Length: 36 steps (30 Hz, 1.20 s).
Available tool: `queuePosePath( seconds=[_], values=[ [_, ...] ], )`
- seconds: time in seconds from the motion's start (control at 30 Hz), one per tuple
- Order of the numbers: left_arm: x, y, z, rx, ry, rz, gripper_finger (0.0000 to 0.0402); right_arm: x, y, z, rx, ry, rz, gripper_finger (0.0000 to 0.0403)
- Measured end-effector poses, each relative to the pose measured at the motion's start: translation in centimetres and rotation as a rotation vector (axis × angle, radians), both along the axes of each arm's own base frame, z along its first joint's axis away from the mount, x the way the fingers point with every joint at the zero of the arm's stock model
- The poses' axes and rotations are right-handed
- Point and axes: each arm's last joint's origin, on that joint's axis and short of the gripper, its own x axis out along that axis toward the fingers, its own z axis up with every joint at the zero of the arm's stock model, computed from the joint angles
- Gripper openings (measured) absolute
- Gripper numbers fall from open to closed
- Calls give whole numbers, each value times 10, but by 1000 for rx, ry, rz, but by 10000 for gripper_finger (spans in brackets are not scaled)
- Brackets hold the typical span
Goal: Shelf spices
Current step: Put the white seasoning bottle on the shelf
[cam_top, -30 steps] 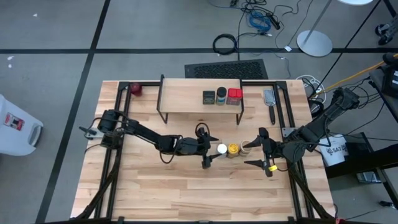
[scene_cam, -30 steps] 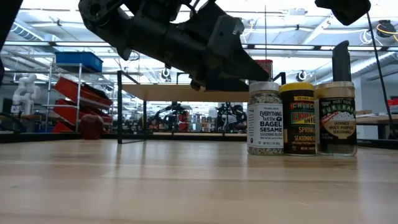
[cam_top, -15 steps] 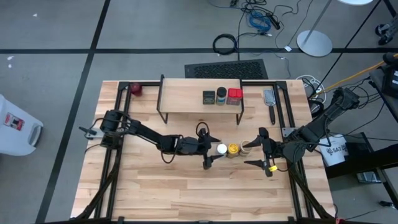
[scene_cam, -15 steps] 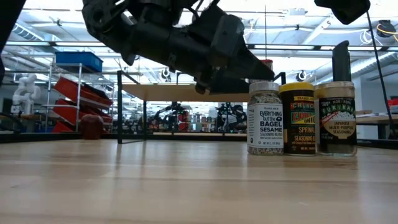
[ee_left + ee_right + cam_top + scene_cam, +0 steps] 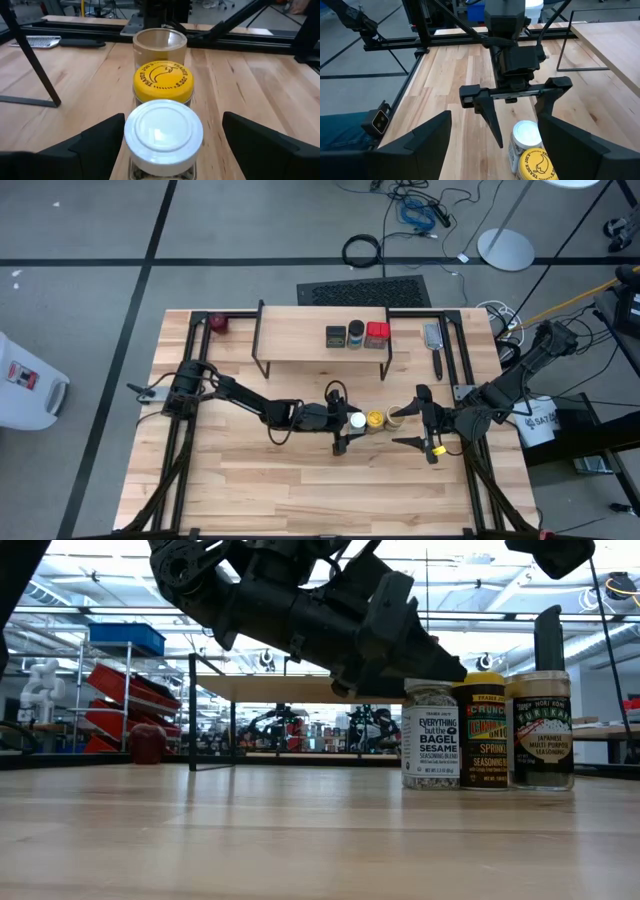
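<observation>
Three spice jars stand in a row on the table: white-capped (image 5: 356,420) (image 5: 163,131), yellow-topped (image 5: 375,420) (image 5: 163,80) and tan-topped (image 5: 396,418) (image 5: 160,42). My left gripper (image 5: 343,420) (image 5: 170,142) is open, with one finger on each side of the white-capped jar and gaps showing to both. My right gripper (image 5: 409,418) is open and empty just right of the tan-topped jar. The shelf (image 5: 300,340) stands at the far middle and carries two dark jars (image 5: 335,335) (image 5: 355,333) and the red square tin (image 5: 377,334).
A small dark-red round object (image 5: 219,323) lies at the far left, beside the shelf. A grater-like tool (image 5: 433,340) lies at the far right. Black frame rails (image 5: 185,430) run along both sides of the table. Bare wood lies toward the near edge (image 5: 320,490).
My left gripper has gone toward the table's right edge and lower, up to the row of jars. Its open fingers now stand on either side of the white-capped jar.
</observation>
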Motion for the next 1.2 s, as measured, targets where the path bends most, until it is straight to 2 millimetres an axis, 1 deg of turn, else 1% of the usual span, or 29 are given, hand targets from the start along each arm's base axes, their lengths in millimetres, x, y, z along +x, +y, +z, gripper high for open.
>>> queuePosePath(
  seconds=[0.5, 0.73, 0.93, 1.03, 1.2],
  values=[
    [0, 0, -1, 6, 11, 0, 273, 0, 0, 0, -3, 1, 2, 286],
    [-1, 0, -1, 13, 14, -1, 210, 0, 0, 0, -3, 1, 2, 286],
    [-1, 1, 1, 13, 19, 0, 207, 0, 0, 0, 9, 0, -2, 286],
    [-5, 1, 9, 16, 31, -1, 209, 0, 0, 0, 18, 0, -5, 286],
    [-16, 4, 44, 32, 20, 0, 212, 0, 0, 0, 27, 0, -8, 286]
  ],
)
